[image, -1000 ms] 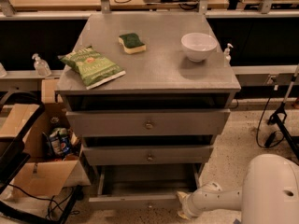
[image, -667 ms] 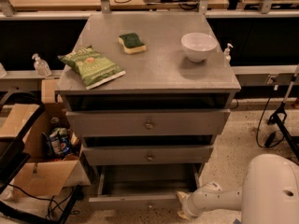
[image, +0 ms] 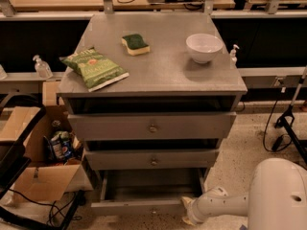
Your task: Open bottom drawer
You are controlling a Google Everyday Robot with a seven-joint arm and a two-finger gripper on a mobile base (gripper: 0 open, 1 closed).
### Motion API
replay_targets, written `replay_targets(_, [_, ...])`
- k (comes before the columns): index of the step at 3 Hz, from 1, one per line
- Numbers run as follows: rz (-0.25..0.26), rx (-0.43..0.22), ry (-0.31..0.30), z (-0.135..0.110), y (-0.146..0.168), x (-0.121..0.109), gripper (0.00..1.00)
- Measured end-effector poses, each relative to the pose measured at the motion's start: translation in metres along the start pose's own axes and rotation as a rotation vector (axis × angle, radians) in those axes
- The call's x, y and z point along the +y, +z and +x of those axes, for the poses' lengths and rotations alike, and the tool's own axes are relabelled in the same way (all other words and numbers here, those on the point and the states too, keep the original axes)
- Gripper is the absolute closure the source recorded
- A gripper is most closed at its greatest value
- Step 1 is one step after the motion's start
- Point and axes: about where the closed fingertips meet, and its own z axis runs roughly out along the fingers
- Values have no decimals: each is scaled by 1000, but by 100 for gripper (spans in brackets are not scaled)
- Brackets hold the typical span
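Cabinet (image: 158, 75): same place as a second ago.

Bottom drawer (image: 144, 207): stands pulled out at the foot of the cabinet. Its shallow box is open to view under the middle drawer (image: 153, 159), with the front panel well forward. No further travel in the last second.

My arm (image: 225, 205): low, reaching in from the right, unmoved.

Hand (image: 188, 215): at the right end of the bottom drawer's front, touching or just beside it. I cannot tell how far open it is, or whether it holds anything.

Knob (image: 153, 212): left of the hand, apart from it.

Judgement: the pull has stopped and the drawer looks open enough. Task near done.
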Motion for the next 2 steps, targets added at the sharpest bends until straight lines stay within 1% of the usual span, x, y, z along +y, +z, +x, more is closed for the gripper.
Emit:
replay_targets(1, [0, 0, 0, 0, 0, 0, 96])
replay_targets(2, [0, 0, 0, 0, 0, 0, 73])
